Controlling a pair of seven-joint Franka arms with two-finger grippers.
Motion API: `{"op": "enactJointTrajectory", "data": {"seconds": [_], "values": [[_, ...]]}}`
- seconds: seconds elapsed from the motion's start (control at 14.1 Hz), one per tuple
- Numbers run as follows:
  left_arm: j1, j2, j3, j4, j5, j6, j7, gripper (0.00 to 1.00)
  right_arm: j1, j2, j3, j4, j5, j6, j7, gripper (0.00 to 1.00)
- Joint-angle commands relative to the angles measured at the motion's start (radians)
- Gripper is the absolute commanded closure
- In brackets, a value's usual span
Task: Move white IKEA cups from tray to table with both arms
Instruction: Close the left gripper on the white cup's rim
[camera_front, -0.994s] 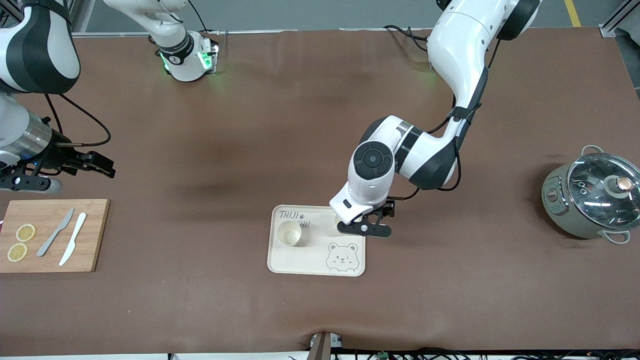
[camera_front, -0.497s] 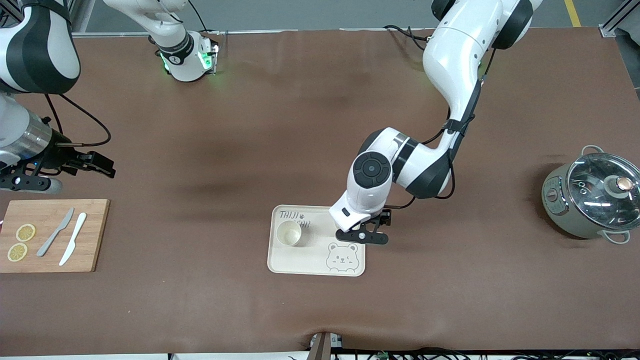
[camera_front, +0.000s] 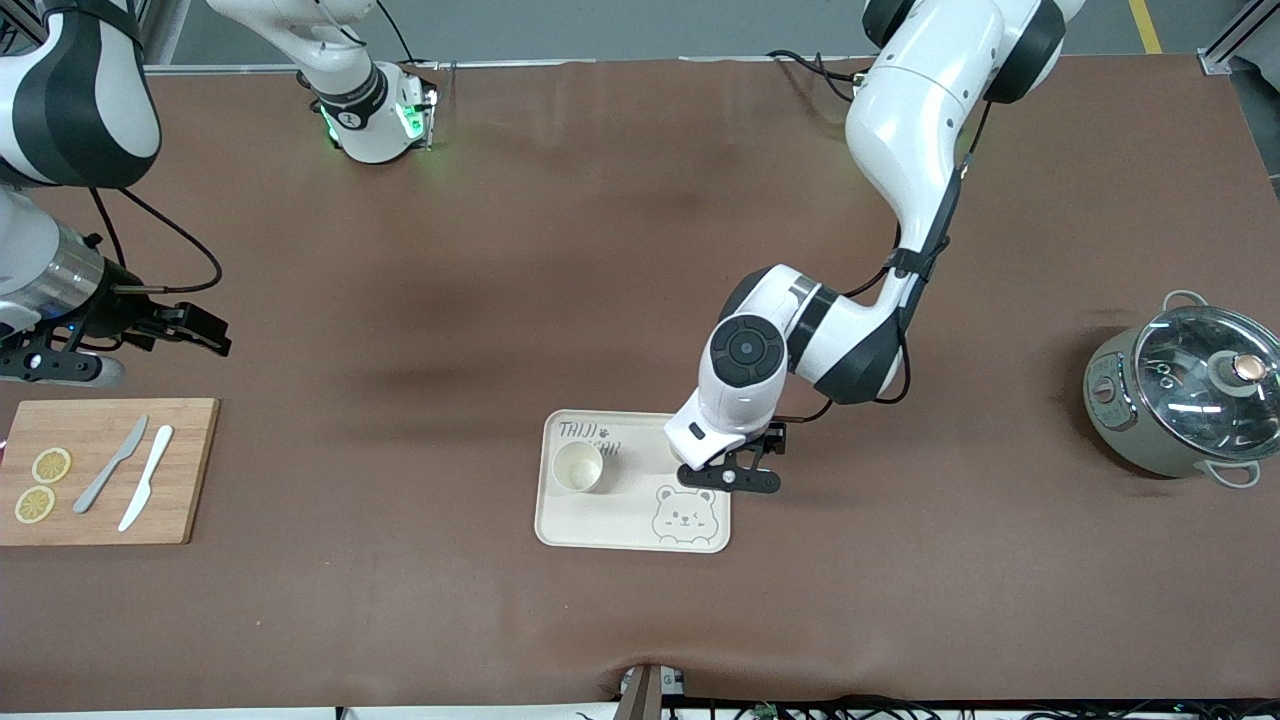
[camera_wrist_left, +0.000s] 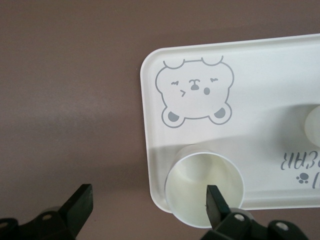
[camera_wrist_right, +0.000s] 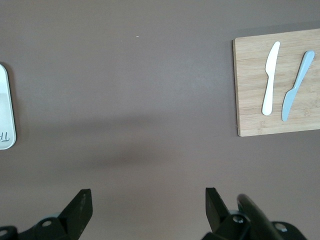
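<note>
Over the tray's edge, your open left gripper straddles one cup's wall, not its body; closing could tip it. Right gripper waits open over the table.

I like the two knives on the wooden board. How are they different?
The white knife is white, and the grey knife is grey. The white knife lies nearer the front camera than the grey knife, which lies closer to the lemon slices. Both lie flat on the cutting board, side by side.

Brown table holds tray, cutting board, pot.
</note>
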Motion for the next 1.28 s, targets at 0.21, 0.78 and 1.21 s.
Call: {"op": "enactJointTrajectory", "data": {"seconds": [0.21, 0.78, 1.21], "values": [[-0.005, -0.015, 0.014, -0.118, -0.011, 0.125, -0.011, 0.00, 0.004, -0.022, 0.001, -0.022, -0.018, 0.010, 0.019, 0.00], [0.000, -0.033, 0.014, -0.181, -0.008, 0.172, -0.009, 0.00, 0.012, -0.020, 0.001, -0.022, -0.018, 0.010, 0.021, 0.00], [0.001, -0.035, 0.012, -0.181, -0.013, 0.170, -0.008, 1.00, 0.012, -0.020, 0.001, -0.022, -0.018, 0.010, 0.021, 0.00]]}}
